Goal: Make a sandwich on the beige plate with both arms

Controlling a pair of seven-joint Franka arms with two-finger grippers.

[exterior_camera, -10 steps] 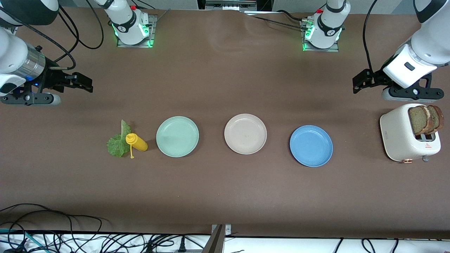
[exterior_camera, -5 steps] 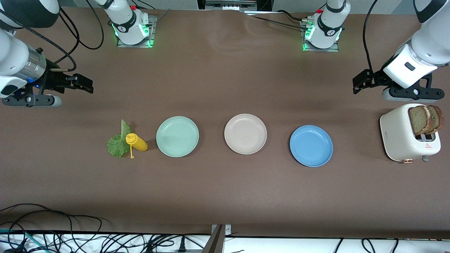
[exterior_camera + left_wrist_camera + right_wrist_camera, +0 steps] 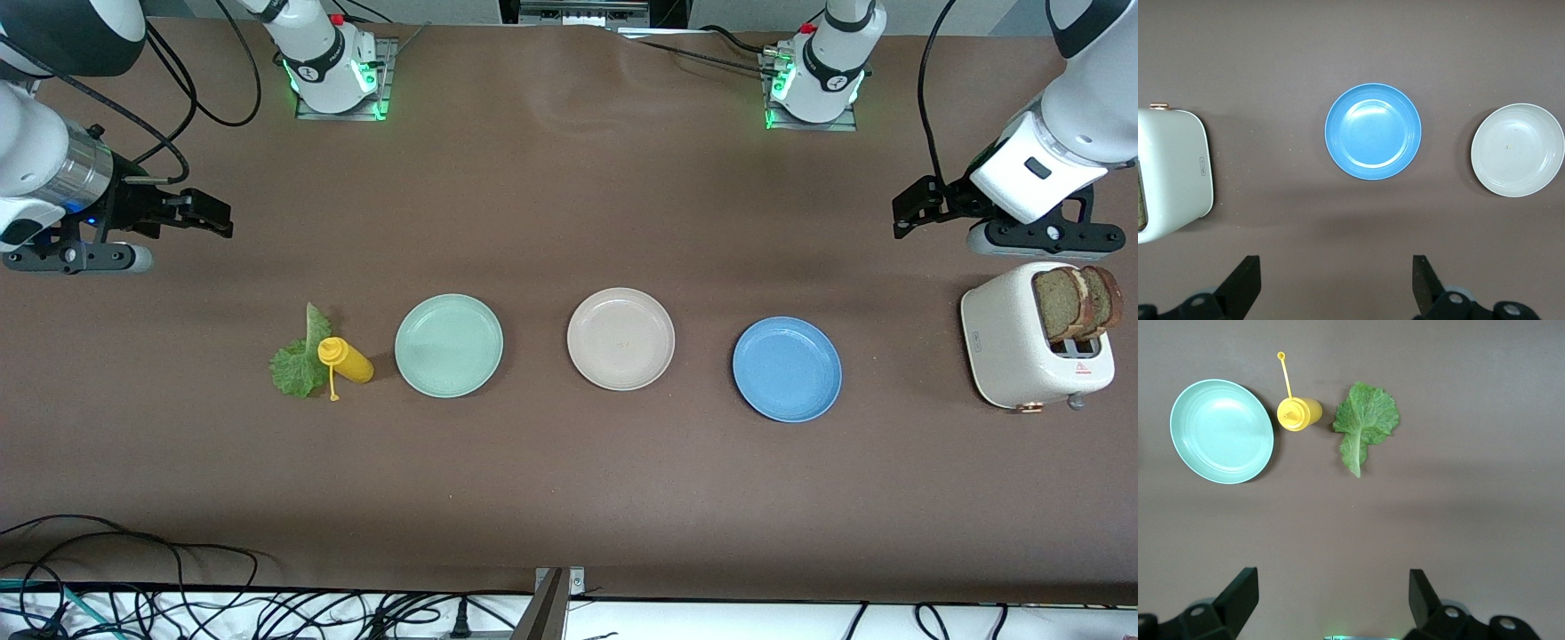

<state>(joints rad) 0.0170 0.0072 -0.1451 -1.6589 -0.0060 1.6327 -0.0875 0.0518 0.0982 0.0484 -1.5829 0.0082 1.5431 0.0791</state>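
Observation:
The beige plate (image 3: pixel 621 339) (image 3: pixel 1517 149) sits bare at mid table between two other plates. Two brown bread slices (image 3: pixel 1077 303) stand up out of a white toaster (image 3: pixel 1022 350) (image 3: pixel 1170 173) at the left arm's end. A green lettuce leaf (image 3: pixel 299 360) (image 3: pixel 1365 423) lies flat at the right arm's end. My left gripper (image 3: pixel 909 212) (image 3: pixel 1335 283) hangs open over bare table beside the toaster, holding nothing. Over bare table, away from the lettuce, my right gripper (image 3: pixel 212 213) (image 3: pixel 1333 597) is likewise open and holds nothing.
A mint-green plate (image 3: pixel 449 345) (image 3: pixel 1221 431) and a blue plate (image 3: pixel 787 369) (image 3: pixel 1373 131) flank the beige one. A yellow squeeze bottle (image 3: pixel 345 359) (image 3: pixel 1299 413) lies against the lettuce. Cables (image 3: pixel 178 596) run along the table edge nearest the front camera.
The right arm has barely moved. The left arm has barely moved.

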